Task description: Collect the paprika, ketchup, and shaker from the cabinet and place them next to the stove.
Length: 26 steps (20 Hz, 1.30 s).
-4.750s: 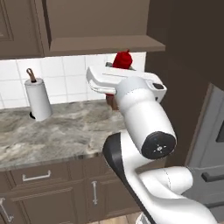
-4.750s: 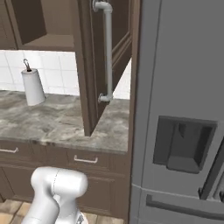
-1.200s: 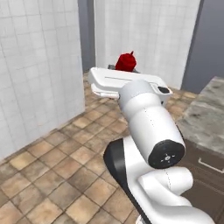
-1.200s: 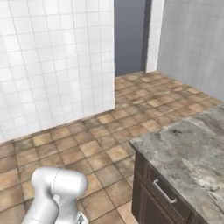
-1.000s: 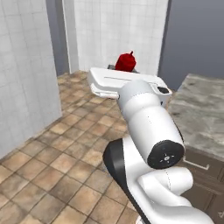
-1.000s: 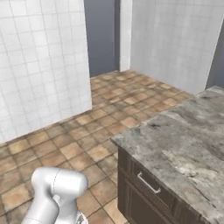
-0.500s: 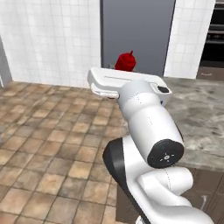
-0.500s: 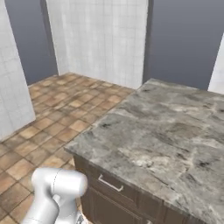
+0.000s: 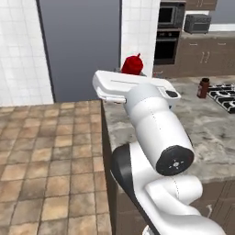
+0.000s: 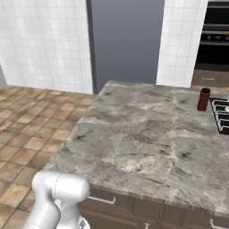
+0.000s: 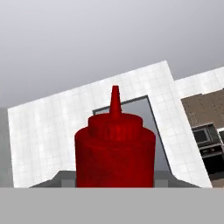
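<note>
Ketchup [image 9: 132, 64] base behind the hand (gripper hidden), paprika [image 10: 204, 99] near stove [image 10: 222, 114]

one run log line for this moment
phase: carry | held: ketchup in gripper | paprika: on counter beside stove | shaker: unseen

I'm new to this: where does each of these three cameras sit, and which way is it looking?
Left base view: behind the arm, to its left, facing the counter; the white arm rises in front, ketchup above it.
Right base view: behind, to its right, over the same counter; a white arm joint shows low left.
Hand view: on the hand, looking along the gripper at the ketchup.
Both base views share the paprika beside the stove.
</note>
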Tool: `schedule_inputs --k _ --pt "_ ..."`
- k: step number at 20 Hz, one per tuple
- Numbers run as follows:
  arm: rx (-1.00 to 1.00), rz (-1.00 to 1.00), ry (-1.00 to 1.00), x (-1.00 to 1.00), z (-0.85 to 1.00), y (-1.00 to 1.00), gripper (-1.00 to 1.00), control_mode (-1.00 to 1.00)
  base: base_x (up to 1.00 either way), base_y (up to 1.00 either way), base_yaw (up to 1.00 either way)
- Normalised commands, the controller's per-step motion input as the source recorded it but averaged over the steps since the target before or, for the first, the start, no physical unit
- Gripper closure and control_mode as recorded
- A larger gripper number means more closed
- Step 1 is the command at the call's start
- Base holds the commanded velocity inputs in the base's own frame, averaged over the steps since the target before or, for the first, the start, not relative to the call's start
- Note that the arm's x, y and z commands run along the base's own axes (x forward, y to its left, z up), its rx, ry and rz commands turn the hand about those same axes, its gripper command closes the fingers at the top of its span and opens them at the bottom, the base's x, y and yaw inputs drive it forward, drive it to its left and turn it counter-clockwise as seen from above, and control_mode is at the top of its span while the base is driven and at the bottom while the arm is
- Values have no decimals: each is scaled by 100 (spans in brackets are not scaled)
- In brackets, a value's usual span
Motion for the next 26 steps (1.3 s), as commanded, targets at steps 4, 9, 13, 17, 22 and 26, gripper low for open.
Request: schedule_inputs --k 4,9,13,17,22,26 --pt "0 0 0 0 0 0 100 100 39 54 -57" --pt "0 0 0 0 0 0 100 100 15 72 -50" --pt "0 0 0 0 0 0 100 100 -8 98 -31" --pt "0 0 0 0 0 0 100 100 0 100 -23" --pt "0 0 0 0 0 0 100 100 12 100 -26" --pt "0 0 0 0 0 0 100 100 37 100 -29"
